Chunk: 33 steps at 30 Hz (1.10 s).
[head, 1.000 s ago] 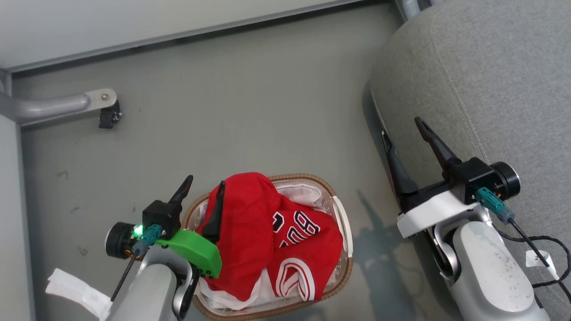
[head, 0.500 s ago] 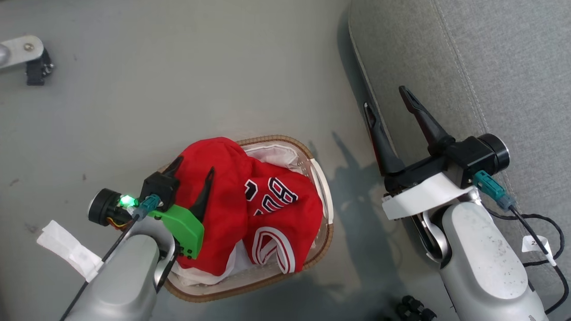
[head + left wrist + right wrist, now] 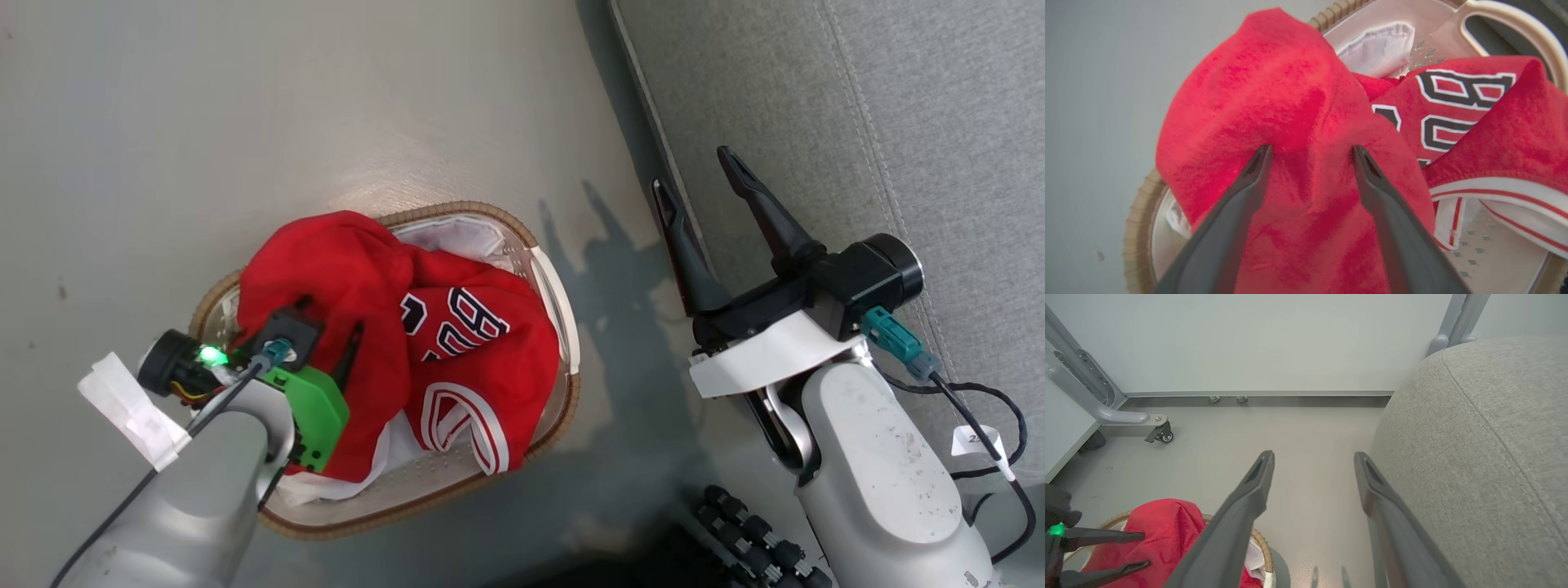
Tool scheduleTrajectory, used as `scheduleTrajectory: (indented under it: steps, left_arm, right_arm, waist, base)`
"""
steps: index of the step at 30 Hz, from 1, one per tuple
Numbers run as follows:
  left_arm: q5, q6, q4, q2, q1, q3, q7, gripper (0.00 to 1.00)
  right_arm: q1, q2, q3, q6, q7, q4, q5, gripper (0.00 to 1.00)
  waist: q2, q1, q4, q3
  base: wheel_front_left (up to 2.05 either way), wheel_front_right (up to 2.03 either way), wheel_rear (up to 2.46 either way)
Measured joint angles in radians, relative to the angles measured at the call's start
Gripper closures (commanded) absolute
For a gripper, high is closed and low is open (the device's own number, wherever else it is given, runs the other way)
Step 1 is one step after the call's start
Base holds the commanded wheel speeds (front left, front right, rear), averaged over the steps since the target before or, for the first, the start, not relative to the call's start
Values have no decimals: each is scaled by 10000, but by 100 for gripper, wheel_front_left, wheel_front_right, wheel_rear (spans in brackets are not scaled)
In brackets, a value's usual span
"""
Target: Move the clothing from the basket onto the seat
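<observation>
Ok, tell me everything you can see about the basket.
The basket is oval, white perforated plastic with a brown woven rim and a cut-out handle. It stands upright on the grey floor, apart from the seat. A white liner and two red garments fill it, heaped above the rim. The open left gripper touches the plain one.

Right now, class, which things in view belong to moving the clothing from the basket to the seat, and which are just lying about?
Job in hand: plain red garment, BULLS jersey, basket, seat.
Lying about: white liner, castor, grey frame leg.
</observation>
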Motion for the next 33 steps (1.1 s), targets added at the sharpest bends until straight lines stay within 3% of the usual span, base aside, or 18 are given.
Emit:
scheduleTrajectory:
  steps: [10,32,33]
  left_arm:
    - [-485,0,1480,-334,-660,-1103,709,0]
    - [-1490,0,2090,-679,-1523,-2606,828,0]
    - [-1557,0,2096,-692,-1555,-2638,805,57]
  right_arm:
    - [-68,0,203,0,2,-15,173,0]
    - [-187,2,428,0,0,-10,493,0]
    - [-190,2,428,0,2,-8,495,0]
  waist:
    - [0,0,-131,618]
    - [0,-1,-358,1355]
    - [0,-1,-357,1382]
  base:
    - [0,0,0]
    - [0,0,0]
    - [0,0,0]
